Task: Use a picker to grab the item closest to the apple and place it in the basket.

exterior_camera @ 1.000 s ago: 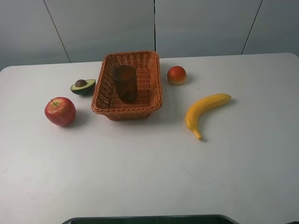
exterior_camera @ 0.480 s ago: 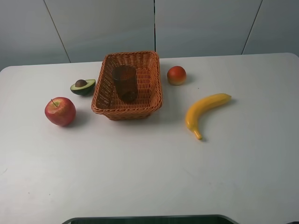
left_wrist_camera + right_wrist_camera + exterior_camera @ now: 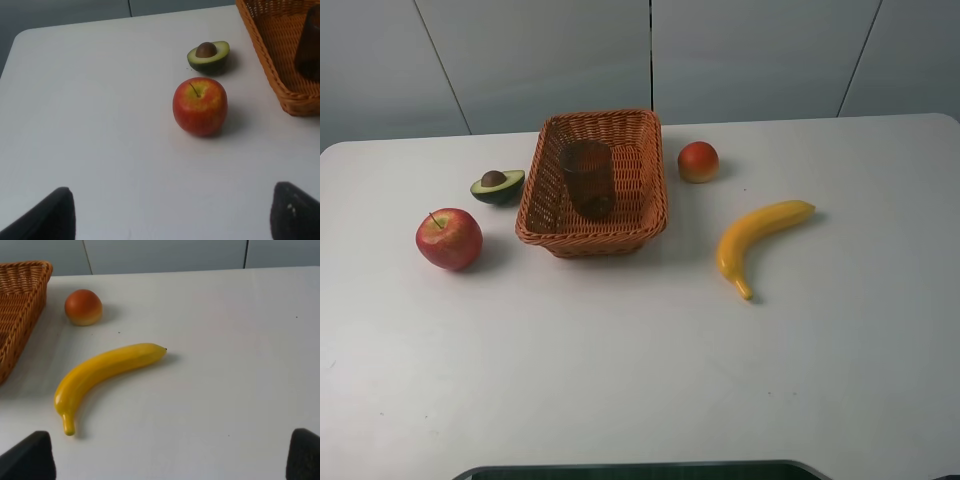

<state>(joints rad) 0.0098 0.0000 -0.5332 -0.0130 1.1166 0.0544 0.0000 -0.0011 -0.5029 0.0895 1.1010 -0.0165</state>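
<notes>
On the white table [image 3: 640,370], near to far: one banana [image 3: 757,240], one apple [image 3: 449,238], one basket [image 3: 592,182] holding one dark cup [image 3: 588,178], one avocado half [image 3: 498,185] lying just beyond the apple beside the basket, and one peach [image 3: 698,161]. Both arms are held well above the table at the near edge. The left gripper [image 3: 170,212] and right gripper [image 3: 170,455] each spread wide, holding nothing.
</notes>
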